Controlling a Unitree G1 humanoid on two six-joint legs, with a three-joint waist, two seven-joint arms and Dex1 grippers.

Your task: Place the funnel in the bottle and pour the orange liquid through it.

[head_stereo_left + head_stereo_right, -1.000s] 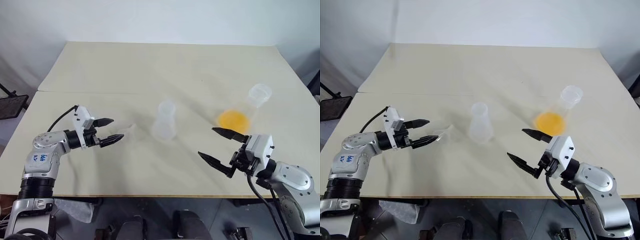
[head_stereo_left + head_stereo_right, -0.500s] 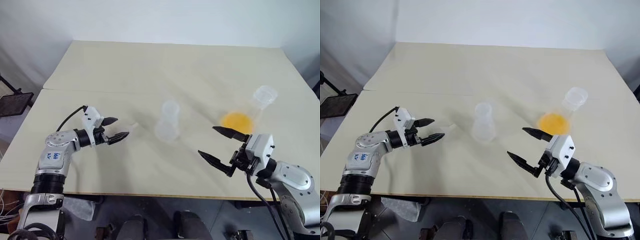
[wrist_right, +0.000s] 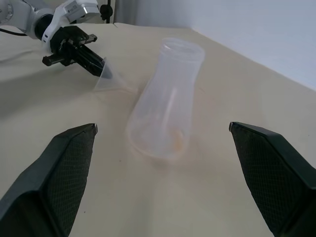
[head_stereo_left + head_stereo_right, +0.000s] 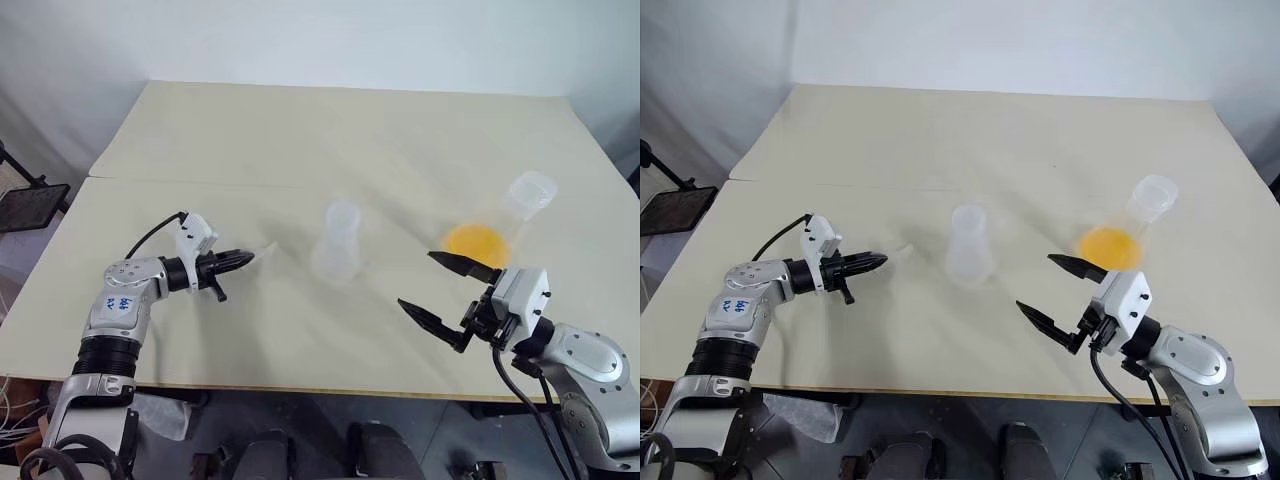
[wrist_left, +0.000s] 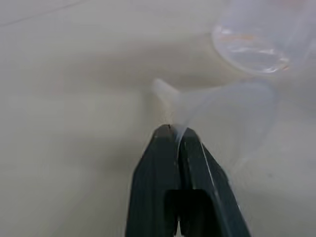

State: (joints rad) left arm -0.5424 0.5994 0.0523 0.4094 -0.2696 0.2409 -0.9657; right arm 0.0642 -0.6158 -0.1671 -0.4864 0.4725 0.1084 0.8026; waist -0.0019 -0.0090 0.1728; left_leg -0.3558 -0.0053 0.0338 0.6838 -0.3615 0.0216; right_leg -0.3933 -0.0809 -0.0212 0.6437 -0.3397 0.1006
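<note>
Left gripper (image 5: 174, 134): closed on the rim of the funnel (image 5: 217, 111), which lies on its side on the table (image 4: 300, 140), at 9 o'clock of the bottle (image 4: 338, 240). Right gripper (image 4: 448, 292): held wide open, empty, near the orange liquid (image 4: 470, 241). Step advice: the thin rim is to be pinched firmly and lifted slowly, stem turned downward before the bottle mouth is approached.

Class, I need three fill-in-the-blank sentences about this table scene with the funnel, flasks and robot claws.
1. The left claw is shut on the rim of the ____.
2. The right claw is ____ and holds nothing.
3. The orange liquid sits in the long-necked ____ near the right claw.

Missing words: funnel; open; flask
</note>
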